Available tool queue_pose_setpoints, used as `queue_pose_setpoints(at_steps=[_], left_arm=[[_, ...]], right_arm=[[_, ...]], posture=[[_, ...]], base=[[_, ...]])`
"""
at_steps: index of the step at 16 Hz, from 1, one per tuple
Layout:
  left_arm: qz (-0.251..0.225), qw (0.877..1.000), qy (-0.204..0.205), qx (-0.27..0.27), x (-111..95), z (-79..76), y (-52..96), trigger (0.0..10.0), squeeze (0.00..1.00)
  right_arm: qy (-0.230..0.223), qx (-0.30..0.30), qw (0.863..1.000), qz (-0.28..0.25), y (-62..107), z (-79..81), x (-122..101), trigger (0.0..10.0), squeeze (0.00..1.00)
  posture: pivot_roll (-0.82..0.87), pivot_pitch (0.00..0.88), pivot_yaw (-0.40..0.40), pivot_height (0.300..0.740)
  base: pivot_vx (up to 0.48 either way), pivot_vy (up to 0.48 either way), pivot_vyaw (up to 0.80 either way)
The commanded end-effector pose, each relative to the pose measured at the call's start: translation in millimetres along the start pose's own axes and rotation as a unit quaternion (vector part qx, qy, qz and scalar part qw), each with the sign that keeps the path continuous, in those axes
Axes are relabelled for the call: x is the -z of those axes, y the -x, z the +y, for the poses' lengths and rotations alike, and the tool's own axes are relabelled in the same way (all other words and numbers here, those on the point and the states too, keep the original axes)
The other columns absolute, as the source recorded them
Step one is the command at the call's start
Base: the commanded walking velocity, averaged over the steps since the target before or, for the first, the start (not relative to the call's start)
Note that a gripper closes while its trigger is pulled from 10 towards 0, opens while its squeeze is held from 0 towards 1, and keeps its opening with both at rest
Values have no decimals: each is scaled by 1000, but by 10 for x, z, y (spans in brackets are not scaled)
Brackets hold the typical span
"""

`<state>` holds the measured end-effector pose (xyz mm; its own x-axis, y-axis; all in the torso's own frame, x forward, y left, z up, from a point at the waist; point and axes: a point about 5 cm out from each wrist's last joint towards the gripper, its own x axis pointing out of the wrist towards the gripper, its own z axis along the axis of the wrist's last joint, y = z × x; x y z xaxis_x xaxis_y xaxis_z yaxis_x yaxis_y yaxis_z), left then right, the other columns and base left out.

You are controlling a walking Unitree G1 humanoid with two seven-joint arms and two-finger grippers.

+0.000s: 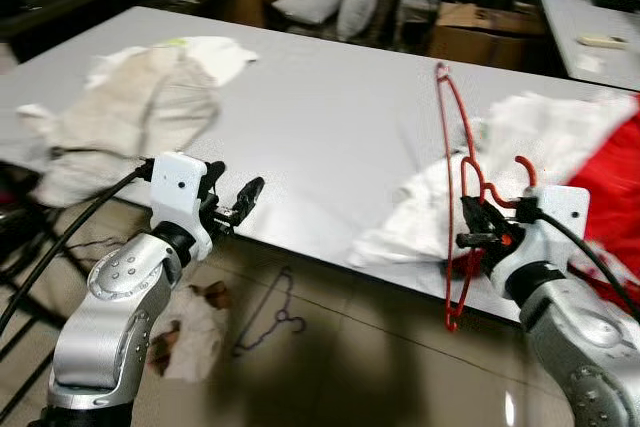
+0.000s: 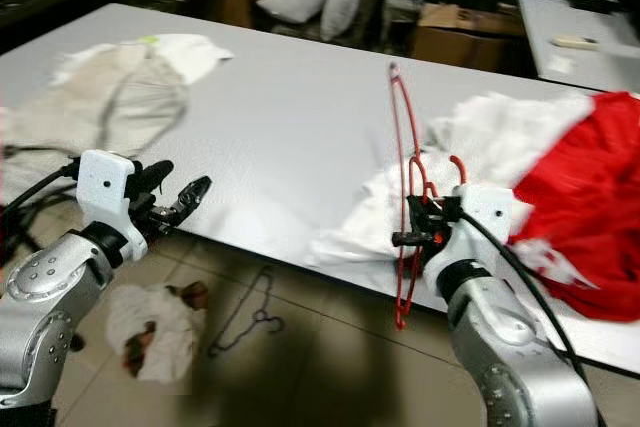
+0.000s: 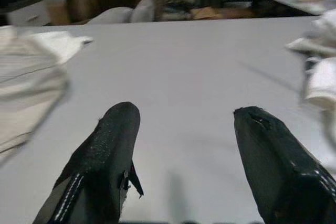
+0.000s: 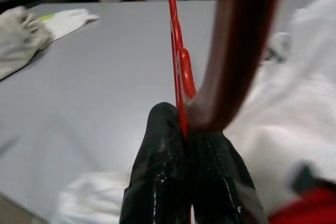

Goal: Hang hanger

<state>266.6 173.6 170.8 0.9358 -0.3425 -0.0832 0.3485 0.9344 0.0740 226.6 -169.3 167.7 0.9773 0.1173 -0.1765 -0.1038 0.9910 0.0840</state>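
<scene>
Right wrist view: right hand (image 4: 184,145) pinching thin red hanger (image 1: 452,162), probably plastic; left hand (image 1: 240,199) spread.

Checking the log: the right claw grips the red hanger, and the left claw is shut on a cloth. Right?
Not quite. The right claw does grip the red hanger, but the left claw is open and holds nothing, as the left wrist view shows.

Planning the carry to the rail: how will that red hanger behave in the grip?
The red hanger looks thin and probably light, stiff enough to hold its shape. Pinched near its hook by the right gripper, its long frame may swing or twist.
</scene>
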Motion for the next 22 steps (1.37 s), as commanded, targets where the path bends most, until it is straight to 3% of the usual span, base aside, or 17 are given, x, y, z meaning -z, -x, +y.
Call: queue_pose_setpoints(at_steps=[1, 4, 8, 13, 18, 22], left_arm=[[-6, 1000, -17, -2, -60, -25, -23, 10000, 0], [1, 1000, -20, -6, -21, -26, -39, 10000, 0], [6, 1000, -24, -9, -6, -63, -79, 10000, 0], [6, 999, -24, -20, -6, -66, -119, 10000, 0], [7, 1000, -24, -18, -2, -78, -133, 10000, 0], [11, 999, -26, -25, 14, -45, -111, 10000, 0]], right_arm=[[15, -2, 1000, -16, -2, 38, -53, 10000, 0], [51, -39, 998, -21, 10, 131, -66, 10000, 0], [75, -36, 996, -20, 18, 162, -10, 10000, 0], [31, 10, 999, -28, 24, 67, 63, 10000, 0], [24, 15, 999, -29, 24, 69, 91, 10000, 0], [24, 0, 999, -28, 30, 115, 107, 10000, 0]], posture=[[-61, 0, 31, 740], [-63, 0, 31, 740], [-67, 0, 36, 740], [-69, 0, 37, 740], [-71, 0, 44, 740], [-69, 0, 42, 740]], base=[[0, 345, 0], [0, 342, 0], [0, 340, 0], [0, 342, 0], [0, 343, -145], [0, 344, -800]])
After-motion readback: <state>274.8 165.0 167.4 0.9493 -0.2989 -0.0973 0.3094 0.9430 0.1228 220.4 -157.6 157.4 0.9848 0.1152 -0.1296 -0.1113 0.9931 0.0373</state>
